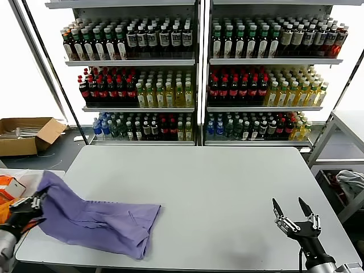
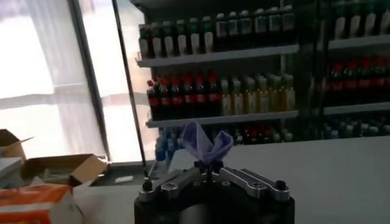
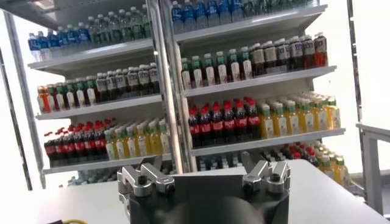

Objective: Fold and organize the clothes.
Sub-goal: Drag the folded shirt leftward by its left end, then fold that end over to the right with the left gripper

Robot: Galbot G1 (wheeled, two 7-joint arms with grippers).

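We've got the lavender T-shirt [image 1: 99, 222] lying rumpled on the bench's [image 1: 216, 193] near-left corner, one edge pinched tight in our left claw [image 1: 31, 203]. Our right claw [image 1: 294, 217] hovers wide over the far right side, holding nothing. That thin fabric could slip the pinch if we tug hard.

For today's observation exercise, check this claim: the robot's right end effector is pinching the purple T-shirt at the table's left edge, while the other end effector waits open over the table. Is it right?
Not quite. The left end effector pinches the purple T-shirt at the left edge of the table; the right end effector is the one waiting open. The head view shows it.
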